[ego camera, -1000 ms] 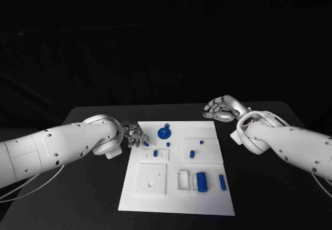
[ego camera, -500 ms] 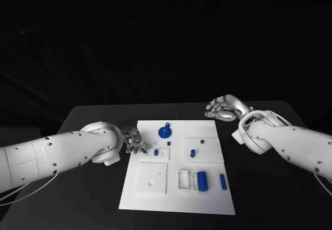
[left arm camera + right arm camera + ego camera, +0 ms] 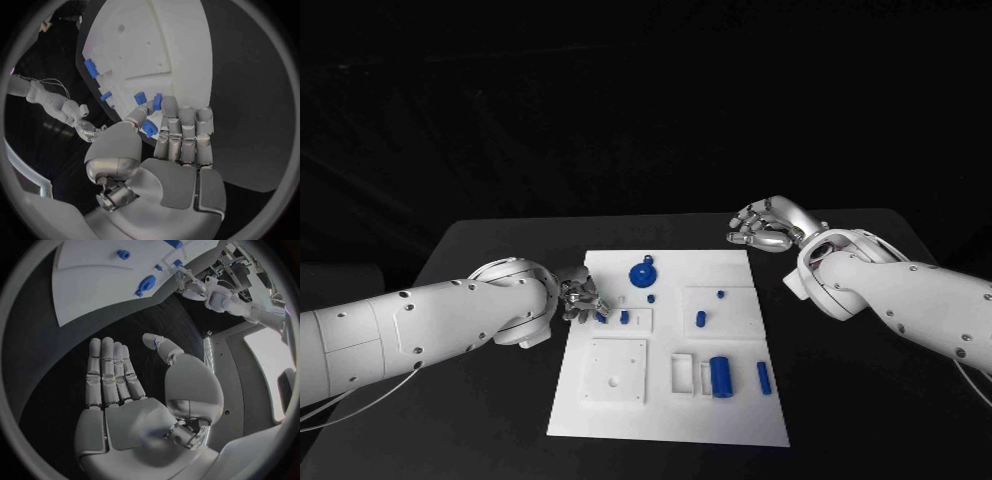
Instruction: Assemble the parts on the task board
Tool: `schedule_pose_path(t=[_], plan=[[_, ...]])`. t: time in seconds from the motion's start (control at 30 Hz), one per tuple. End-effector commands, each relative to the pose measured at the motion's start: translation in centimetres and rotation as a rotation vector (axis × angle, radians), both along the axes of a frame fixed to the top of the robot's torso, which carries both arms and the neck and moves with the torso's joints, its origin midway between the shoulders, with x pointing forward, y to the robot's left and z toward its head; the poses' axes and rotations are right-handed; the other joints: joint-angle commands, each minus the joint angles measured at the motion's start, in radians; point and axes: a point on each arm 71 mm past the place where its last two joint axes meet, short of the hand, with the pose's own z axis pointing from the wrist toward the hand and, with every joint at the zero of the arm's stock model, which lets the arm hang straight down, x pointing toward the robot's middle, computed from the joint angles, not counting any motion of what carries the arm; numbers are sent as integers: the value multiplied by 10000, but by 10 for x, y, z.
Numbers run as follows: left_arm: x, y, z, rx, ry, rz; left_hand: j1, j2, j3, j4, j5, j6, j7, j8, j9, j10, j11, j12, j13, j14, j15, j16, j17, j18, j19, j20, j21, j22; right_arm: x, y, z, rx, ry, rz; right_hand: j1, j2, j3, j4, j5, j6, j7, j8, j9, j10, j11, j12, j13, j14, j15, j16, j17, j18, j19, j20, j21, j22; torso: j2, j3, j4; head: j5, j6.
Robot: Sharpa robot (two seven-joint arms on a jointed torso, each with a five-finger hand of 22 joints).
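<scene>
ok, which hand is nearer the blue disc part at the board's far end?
Left. The left hand is at the board's left edge beside the blue disc part; the right hand hovers off its far right corner.

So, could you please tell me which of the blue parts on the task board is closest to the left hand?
The small blue peg at the board's left edge, right at the left hand's fingertips. The round blue disc and the large blue cylinder lie farther off.

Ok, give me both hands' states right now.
Left hand: pinching a small blue part over the task board.
Right hand: open, holding nothing.
</scene>
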Motion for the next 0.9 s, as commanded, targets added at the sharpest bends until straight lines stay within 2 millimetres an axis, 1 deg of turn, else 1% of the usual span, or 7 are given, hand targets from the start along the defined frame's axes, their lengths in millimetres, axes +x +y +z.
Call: schedule_pose_path(t=[0.03,0.23,0.5,0.9], plan=[[-1,0,-4,128,-146,-57,88,8,65,7,53,369,-323,22,-1,596,-516,-31,-11,547,-555,13,-13,111,63,-1100,40,163,-1,2,0,-34,-1,157,-6,46,-67,-19,49,-66,13,-59,-13,-71,-24,59,-12,-47,5,44,-14,156,16,19,-46,16,0,7,2,-8,7],[-3,-5,-4,52,-162,-177,88,1,68,6,56,382,-328,18,-9,620,-523,-35,-14,571,-560,14,-14,113,81,-1107,45,162,-1,2,0,-34,-4,154,-6,48,-67,-18,51,-66,12,-58,-13,-72,-24,62,-16,-47,5,45,-16,156,17,19,-49,19,1,1,-2,-9,8],[-4,-5,-4,65,-100,-233,94,0,72,2,56,393,-333,13,-16,640,-529,-38,-16,592,-566,14,-14,115,98,-1114,51,162,-1,1,0,-40,-1,142,-7,48,-68,-17,52,-66,12,-58,-13,-72,-24,66,-22,-47,4,47,-18,156,19,19,-52,22,-1,6,-4,-30,-5],[-4,-6,-4,4,-150,-275,98,-7,74,0,53,399,-336,8,-23,655,-533,-41,-18,607,-572,15,-14,117,111,-1119,57,163,-1,1,0,-41,1,142,-8,49,-70,-17,54,-67,13,-57,-13,-73,-24,71,-29,-48,4,49,-21,156,21,19,-57,27,-2,1,-1,-29,-14]])
